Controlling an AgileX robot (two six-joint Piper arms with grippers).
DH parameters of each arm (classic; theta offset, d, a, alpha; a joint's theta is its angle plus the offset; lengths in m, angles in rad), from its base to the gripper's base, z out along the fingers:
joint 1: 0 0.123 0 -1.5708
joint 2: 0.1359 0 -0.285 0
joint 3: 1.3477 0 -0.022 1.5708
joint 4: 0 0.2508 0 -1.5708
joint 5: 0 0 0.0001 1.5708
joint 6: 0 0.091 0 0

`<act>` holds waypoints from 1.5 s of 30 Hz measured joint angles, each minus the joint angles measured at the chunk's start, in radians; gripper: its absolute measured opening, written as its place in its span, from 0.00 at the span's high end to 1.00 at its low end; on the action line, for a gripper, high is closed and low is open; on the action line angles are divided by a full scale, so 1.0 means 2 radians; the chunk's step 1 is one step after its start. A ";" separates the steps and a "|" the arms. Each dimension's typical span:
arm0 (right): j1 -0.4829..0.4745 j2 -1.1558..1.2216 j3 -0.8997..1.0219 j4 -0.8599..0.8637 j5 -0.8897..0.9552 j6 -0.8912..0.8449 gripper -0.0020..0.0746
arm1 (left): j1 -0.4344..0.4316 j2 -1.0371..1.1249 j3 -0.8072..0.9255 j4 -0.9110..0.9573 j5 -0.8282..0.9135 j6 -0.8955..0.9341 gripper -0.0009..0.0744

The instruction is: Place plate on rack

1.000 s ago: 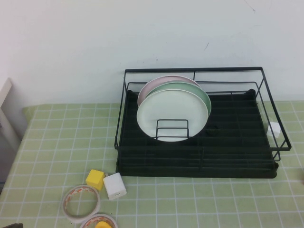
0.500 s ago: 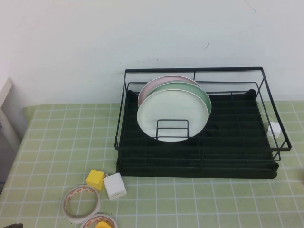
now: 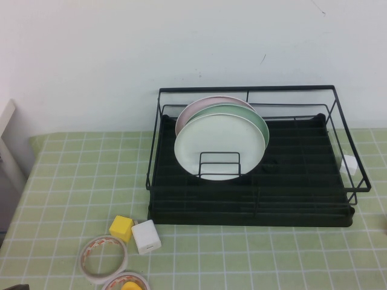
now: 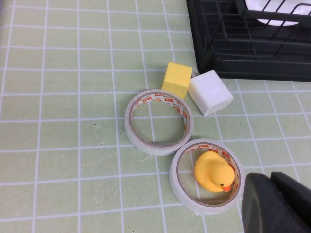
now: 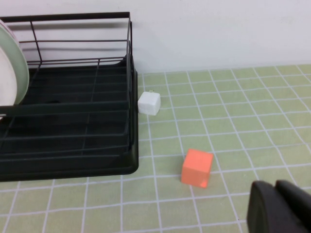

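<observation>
Glossy white round plate [image 3: 219, 149] is standing upright between wire dividers of the black rack [image 3: 254, 199], ahead of the mint [image 3: 257, 118] and pink [image 3: 192, 110] plates. Left gripper [image 4: 277, 204] is hanging over the tape rings [image 4: 159, 121]; right gripper [image 5: 279, 206] over the checked cloth [image 5: 233, 121]. Both grips: empty.

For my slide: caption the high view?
White plate stands in rack before green and pink plates; neither gripper in view.
</observation>
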 joint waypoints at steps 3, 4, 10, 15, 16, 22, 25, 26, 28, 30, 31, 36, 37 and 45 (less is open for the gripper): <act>0.000 0.000 0.000 0.000 0.000 0.000 0.96 | 0.000 0.000 0.000 0.000 0.000 0.000 0.99; 0.000 0.000 0.000 0.000 0.000 0.000 0.96 | 0.000 0.000 0.000 0.000 0.000 0.000 0.99; 0.000 0.000 0.000 0.000 0.000 0.000 0.96 | 0.001 -0.012 0.027 0.017 -0.005 0.001 0.99; 0.000 0.000 0.000 0.000 0.000 0.000 0.96 | 0.035 -0.071 0.062 0.029 -0.035 -0.012 0.99; 0.000 0.000 0.000 0.000 0.000 0.000 0.96 | 0.045 -0.082 0.068 0.024 -0.045 -0.017 0.99; 0.000 0.000 0.000 0.000 0.000 0.000 0.96 | 0.144 -0.154 0.119 -0.016 -0.113 -0.030 0.99; 0.000 0.000 0.000 0.000 0.000 0.000 0.96 | 0.187 -0.183 0.138 -0.028 -0.120 -0.030 0.99; 0.000 0.000 0.000 0.000 0.000 0.000 0.96 | 0.199 -0.193 0.145 -0.030 -0.121 -0.029 0.99; -0.001 0.000 0.000 0.000 0.000 0.000 0.96 | 0.216 -0.205 0.157 -0.034 -0.122 -0.018 0.99; -0.001 0.000 0.000 0.000 0.000 0.000 0.96 | 0.225 -0.209 0.159 -0.034 -0.133 -0.001 0.99; -0.001 0.000 0.000 0.000 0.000 0.000 0.96 | 0.225 -0.209 0.159 -0.034 -0.133 0.006 0.99; -0.001 0.000 0.000 0.001 0.000 0.000 0.96 | 0.213 -0.209 0.159 -0.036 -0.130 0.046 0.99; -0.001 0.000 0.000 0.001 0.000 0.000 0.96 | 0.207 -0.209 0.159 -0.036 -0.130 0.063 0.99; -0.001 0.000 0.000 0.001 0.000 0.000 0.96 | 0.180 -0.209 0.159 -0.049 -0.130 0.098 0.99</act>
